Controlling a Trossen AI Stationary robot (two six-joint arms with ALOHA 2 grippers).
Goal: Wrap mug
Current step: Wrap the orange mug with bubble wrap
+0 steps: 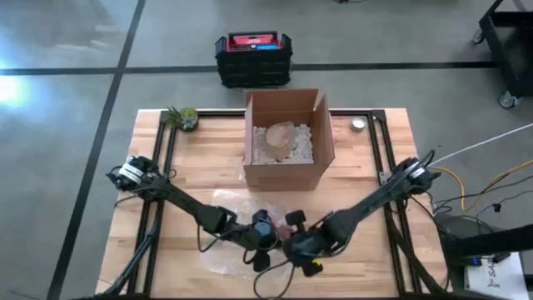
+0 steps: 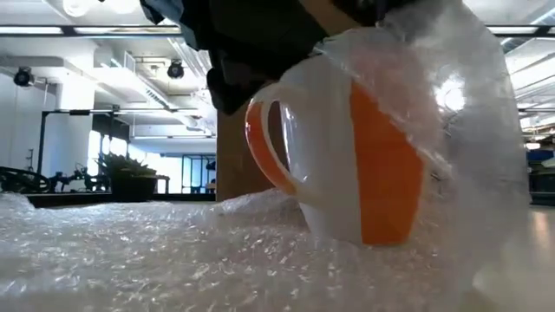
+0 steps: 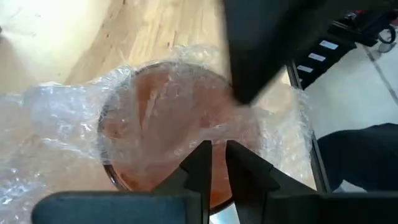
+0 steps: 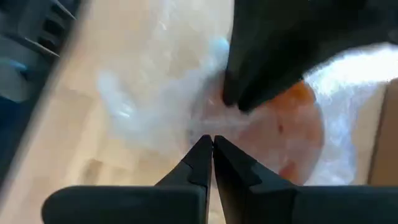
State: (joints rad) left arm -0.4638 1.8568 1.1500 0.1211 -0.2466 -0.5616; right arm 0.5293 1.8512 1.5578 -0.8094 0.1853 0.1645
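**Both grippers meet over one mug under bubble wrap**

High view: one wooden table (image 1: 191, 179) carries one open cardboard box (image 1: 287, 137) near its centre, one small potted plant (image 1: 182, 117) at about ten o'clock from the box, and one small round object (image 1: 358, 124) at about two o'clock. One black and red case (image 1: 253, 57) sits on the floor beyond the table, at twelve o'clock. Two arms reach in towards the table's six o'clock edge, where the left gripper (image 1: 261, 234) and right gripper (image 1: 293, 242) nearly meet over a sheet of bubble wrap (image 1: 229, 200). The mug itself is hidden under them here.

Low view: one mug (image 2: 347, 165), white and orange, stands upright on the bubble wrap (image 2: 156, 251). Wrap is draped over its top and its three o'clock side; the handle at nine o'clock is bare. Dark arm parts hang at twelve o'clock above it.

Left wrist view: the left gripper (image 3: 213, 163) has its fingers nearly together, over the mug's (image 3: 155, 118) mouth, directly below.

Right wrist view: the right gripper (image 4: 210, 154) has its fingers pressed together on wrap (image 4: 143, 106) at the mug's (image 4: 292, 124) rim.
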